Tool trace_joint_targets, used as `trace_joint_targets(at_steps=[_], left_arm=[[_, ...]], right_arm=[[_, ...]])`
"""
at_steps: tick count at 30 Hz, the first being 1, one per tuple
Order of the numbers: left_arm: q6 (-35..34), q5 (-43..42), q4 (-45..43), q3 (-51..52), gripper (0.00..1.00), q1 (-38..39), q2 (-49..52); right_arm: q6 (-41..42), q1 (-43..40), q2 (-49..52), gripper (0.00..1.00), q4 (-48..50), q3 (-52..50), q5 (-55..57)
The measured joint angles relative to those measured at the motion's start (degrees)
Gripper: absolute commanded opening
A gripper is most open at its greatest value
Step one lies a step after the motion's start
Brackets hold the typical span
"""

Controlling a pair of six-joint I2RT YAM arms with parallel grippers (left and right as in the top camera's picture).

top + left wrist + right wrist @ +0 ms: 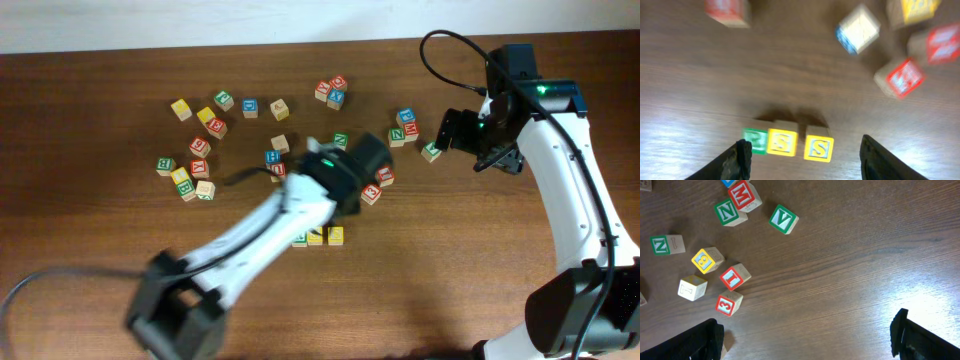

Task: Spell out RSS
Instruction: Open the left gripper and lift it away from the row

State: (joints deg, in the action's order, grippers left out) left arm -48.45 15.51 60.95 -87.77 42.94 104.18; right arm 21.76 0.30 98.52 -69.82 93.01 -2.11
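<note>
Three cubes stand in a row on the table, reading R, S, S. In the left wrist view the green R cube point(756, 141) touches the first yellow S cube point(782, 142). The second yellow S cube point(819, 148) stands a small gap to its right. In the overhead view the row point(316, 237) lies just beside my left arm. My left gripper point(805, 162) is open and empty, raised above the row; in the overhead view it point(362, 160) looks blurred. My right gripper point(805, 332) is open and empty over bare wood at the right point(457, 130).
Loose letter cubes are scattered across the far half of the table, with a cluster at the left point(195, 165) and a group of three at the back point(331, 91). A green V cube point(783, 219) and red cubes point(734, 276) lie near my right gripper.
</note>
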Motion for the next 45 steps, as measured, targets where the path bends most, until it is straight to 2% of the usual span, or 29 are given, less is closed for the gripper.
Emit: trace_joint_targets(at_steps=[5, 6, 7, 11, 13, 17, 19, 23, 25, 28, 30, 31, 32, 33, 35, 36, 39, 40, 45], left_arm=[[2.54, 0.28, 6.08, -1.77, 0.67, -11.91, -14.01], [3.69, 0.42, 7.45, -1.9, 0.69, -14.64, -16.02], [5.4, 0.59, 9.27, -2.08, 0.75, -18.14, -17.88], [9.84, 0.44, 12.98, -1.66, 0.89, -28.33, -18.95], [11.58, -0.52, 12.28, -0.2, 0.91, -30.88, -18.88], [16.63, -5.11, 7.58, 4.66, 0.9, -33.9, -18.34], [19.52, -8.07, 5.25, 8.09, 0.83, -34.27, -17.79], [22.23, -11.65, 1.05, 13.9, 0.44, -34.29, -17.03], [22.8, -12.66, -0.48, 16.63, 0.29, -34.29, -16.79], [23.74, -13.4, -3.41, 20.37, 0.25, -34.29, -16.7], [23.89, -13.86, -5.46, 22.95, 0.14, -34.29, -16.7], [23.89, -14.21, -6.08, 24.15, 0.0, -34.29, -16.63], [23.98, -15.1, -7.56, 26.1, 0.0, -34.29, -16.63], [23.96, -15.8, -8.13, 27.28, 0.0, -34.29, -16.61], [24.22, -17.38, -10.27, 29.07, 0.0, -34.29, -16.61], [24.24, -18.78, -12.15, 30.16, 0.0, -34.29, -16.61], [24.24, -22.03, -15.63, 32.15, 0.0, -34.29, -16.61], [24.24, -23.12, -16.96, 32.61, 0.0, -34.29, -16.61], [24.57, -28.13, -20.9, 33.92, 0.0, -34.29, -15.45]], right_arm=[[0.04, 0.0, 0.0, 0.98, 0.0, 0.0, 0.0], [0.02, 0.0, 0.0, 0.98, 0.0, 0.0, 0.0], [0.07, 0.0, 0.0, 0.98, 0.0, 0.0, 0.0], [0.04, 0.0, 0.0, 0.98, 0.0, 0.0, 0.0], [0.02, 0.0, 0.0, 0.98, 0.0, 0.0, -0.02], [0.04, 0.0, 0.0, 0.98, 0.0, 0.0, 0.0], [0.07, 0.0, 0.0, 0.98, 0.17, 0.0, -0.07], [0.07, 0.0, 0.0, 0.98, 1.86, 0.0, -0.61], [0.04, 0.0, 0.0, 0.98, -0.46, 0.0, -2.82], [0.07, 0.0, 0.0, 0.98, -2.93, 0.0, -6.25], [-0.11, 0.0, 0.0, 0.99, -5.46, 0.0, -8.57], [-0.98, 0.04, 0.0, 0.81, -6.47, -0.09, -10.05], [-1.49, 0.28, 0.0, 0.56, -7.21, -0.44, -10.56], [-2.99, 1.01, -0.13, 0.27, -6.97, -1.77, -11.15], [-4.72, 3.65, -0.22, 0.11, -5.9, -5.35, -11.76], [-5.42, 5.57, -0.22, 0.04, -3.74, -8.2, -12.09], [-6.1, 11.85, 0.22, 0.04, 3.04, -16.46, -12.98], [-5.18, 14.32, 0.26, 0.04, 8.63, -20.76, -13.16], [-1.27, 18.75, 0.46, 0.04, 19.04, -28.87, -13.44]])
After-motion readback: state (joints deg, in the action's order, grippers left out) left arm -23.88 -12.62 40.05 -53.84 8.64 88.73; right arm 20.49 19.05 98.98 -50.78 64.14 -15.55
